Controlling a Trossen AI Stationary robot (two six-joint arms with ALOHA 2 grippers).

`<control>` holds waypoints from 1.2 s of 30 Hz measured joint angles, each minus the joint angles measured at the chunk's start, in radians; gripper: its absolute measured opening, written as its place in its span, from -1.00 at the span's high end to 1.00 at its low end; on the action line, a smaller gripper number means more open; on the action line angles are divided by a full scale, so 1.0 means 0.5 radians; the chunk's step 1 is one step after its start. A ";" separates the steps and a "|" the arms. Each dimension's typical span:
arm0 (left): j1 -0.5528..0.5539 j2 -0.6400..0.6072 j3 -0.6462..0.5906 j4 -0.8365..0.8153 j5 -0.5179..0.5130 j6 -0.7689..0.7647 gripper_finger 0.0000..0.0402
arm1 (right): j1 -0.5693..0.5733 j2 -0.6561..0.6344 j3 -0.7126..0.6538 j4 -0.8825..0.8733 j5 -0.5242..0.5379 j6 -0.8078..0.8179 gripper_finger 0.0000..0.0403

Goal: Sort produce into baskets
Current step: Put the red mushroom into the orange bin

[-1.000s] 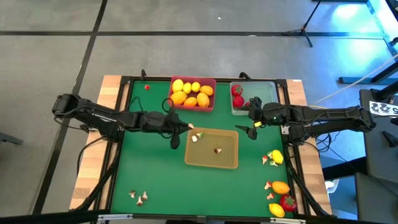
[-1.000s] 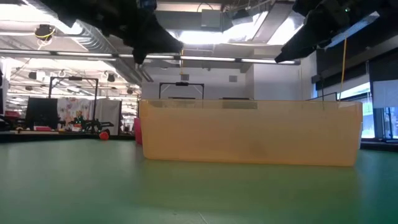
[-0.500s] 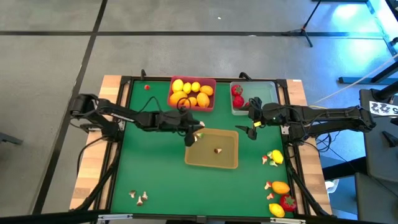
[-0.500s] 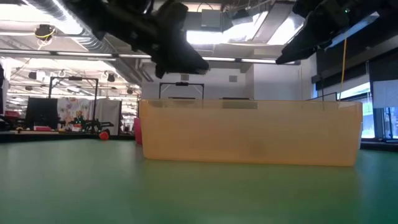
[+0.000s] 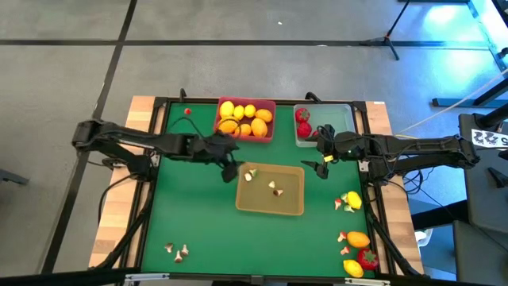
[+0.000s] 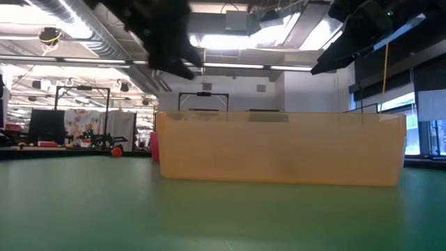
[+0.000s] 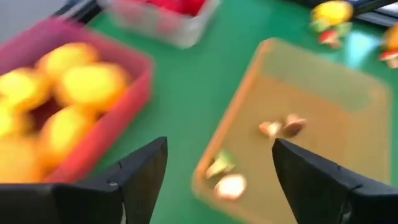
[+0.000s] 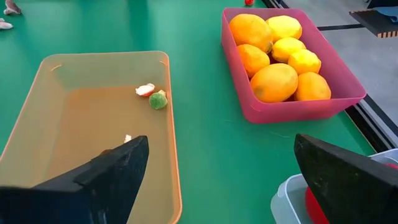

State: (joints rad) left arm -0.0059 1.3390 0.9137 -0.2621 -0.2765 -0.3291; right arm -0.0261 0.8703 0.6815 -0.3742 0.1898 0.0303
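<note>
The tan basket (image 5: 295,208) sits mid-table with a few small mushroom bits (image 7: 281,127) inside. At the far edge, the pink basket (image 5: 271,132) holds yellow and orange fruits (image 8: 273,81), and the clear basket (image 5: 337,119) holds red fruits (image 5: 302,121). My left gripper (image 5: 231,161) hovers open just left of the tan basket's left end, with nothing between its fingers (image 7: 146,171). My right gripper (image 5: 322,168) hangs open above the mat, between the tan and clear baskets.
Loose produce lies on the green mat. A yellow fruit with small bits (image 5: 349,201) is at the right, and orange, red and yellow fruits (image 5: 359,250) sit at the near right corner. Several mushroom bits (image 5: 176,250) lie near left, and a small red piece (image 5: 187,111) far left.
My left gripper swung right over the tan basket's left end, opened, then drew back toward the table's left and rose. One more small bit now lies in the middle of the tan basket, beside the one that was there.
</note>
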 joint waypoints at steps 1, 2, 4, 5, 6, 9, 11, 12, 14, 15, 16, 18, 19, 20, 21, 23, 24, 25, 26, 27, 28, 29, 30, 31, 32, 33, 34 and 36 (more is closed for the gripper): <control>0.000 -0.055 0.008 -0.118 -0.056 -0.038 -0.43 | -0.001 0.000 0.000 0.010 0.000 0.004 -0.98; 0.001 -0.109 0.015 -0.228 -0.127 -0.082 -0.43 | -0.001 0.000 0.000 0.016 0.000 0.014 -0.98; 0.018 -0.215 0.015 -0.463 -0.296 -0.198 -0.43 | 0.000 0.000 0.000 0.003 0.000 0.045 -0.98; 0.039 -0.271 0.015 -0.587 -0.402 -0.286 -0.43 | 0.000 0.000 0.000 0.002 0.000 0.058 -0.98; 0.070 -0.317 0.015 -0.692 -0.514 -0.389 -0.43 | 0.000 0.000 0.000 -0.006 0.000 0.070 -0.98; 0.206 -0.408 0.015 -1.006 -0.768 -0.708 -0.43 | -0.001 0.010 0.000 -0.002 0.001 0.085 -0.98; 0.319 -0.415 0.015 -1.143 -0.806 -0.831 -0.43 | 0.000 0.011 0.000 -0.009 0.010 0.087 -0.98; 0.377 -0.408 0.009 -1.165 -0.807 -0.843 -0.43 | 0.000 0.012 0.000 -0.003 0.014 0.090 -0.98; 0.509 -0.383 -0.011 -1.157 -0.807 -0.791 -0.43 | -0.001 0.023 0.000 -0.006 0.019 0.098 -0.98; 0.576 -0.367 -0.016 -1.172 -0.806 -0.750 -0.43 | 0.000 0.025 -0.001 -0.010 0.019 0.098 -0.98; 0.638 -0.352 -0.017 -1.189 -0.805 -0.723 -0.43 | -0.001 0.024 -0.001 -0.004 0.020 0.098 -0.98; 0.761 -0.328 -0.017 -1.190 -0.772 -0.707 -0.43 | -0.001 0.022 -0.001 0.029 0.020 0.092 -0.98; 0.816 -0.317 -0.017 -1.191 -0.749 -0.705 -0.43 | -0.001 0.023 -0.001 0.033 0.021 0.090 -0.98; 0.864 -0.304 -0.017 -1.188 -0.740 -0.705 -0.43 | -0.001 0.023 -0.001 0.027 0.021 0.091 -0.98; 0.904 -0.291 -0.017 -1.185 -0.735 -0.705 -0.43 | -0.001 0.023 -0.001 0.016 0.021 0.100 -0.98; 0.981 -0.247 -0.017 -1.183 -0.730 -0.698 -0.43 | -0.001 0.023 -0.001 -0.022 0.021 0.134 -0.98; 1.016 -0.221 -0.017 -1.177 -0.717 -0.681 -0.43 | -0.001 0.023 -0.001 -0.038 0.023 0.140 -0.98; 1.050 -0.195 -0.017 -1.173 -0.695 -0.654 -0.43 | -0.001 0.024 -0.001 -0.044 0.027 0.143 -0.98; 1.082 -0.168 -0.017 -1.173 -0.671 -0.633 -0.43 | 0.000 0.030 -0.001 -0.046 0.044 0.143 -0.98; 1.107 -0.143 -0.017 -1.174 -0.647 -0.620 -0.43 | -0.001 0.035 -0.001 -0.049 0.059 0.143 -0.98; 1.130 -0.115 -0.017 -1.173 -0.625 -0.608 -0.43 | -0.001 0.037 -0.001 -0.057 0.069 0.143 -0.98; 1.152 -0.086 -0.017 -1.173 -0.597 -0.595 -0.43 | -0.001 0.037 -0.001 -0.062 0.073 0.143 -0.98; 1.177 -0.059 -0.017 -1.173 -0.559 -0.580 -0.43 | -0.001 0.036 -0.001 -0.055 0.074 0.143 -0.98; 1.207 -0.033 -0.017 -1.172 -0.502 -0.557 -0.43 | -0.001 0.036 -0.001 -0.054 0.074 0.143 -0.98; 1.238 -0.010 -0.017 -1.168 -0.429 -0.538 -0.43 | -0.001 0.036 -0.001 -0.057 0.074 0.143 -0.98; 1.277 0.011 -0.017 -1.160 -0.355 -0.523 -0.43 | 0.000 0.036 -0.001 -0.058 0.074 0.142 -0.98; 1.314 0.035 -0.017 -1.156 -0.306 -0.498 -0.43 | -0.001 0.036 -0.001 -0.057 0.074 0.142 -0.98; 1.372 0.074 -0.017 -1.155 -0.265 -0.463 -0.43 | -0.001 0.036 -0.001 -0.058 0.074 0.142 -0.98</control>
State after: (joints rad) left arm 0.6799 1.3762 0.9051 -0.8393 -0.4091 -0.5604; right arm -0.0265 0.8883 0.6811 -0.4031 0.2268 0.1013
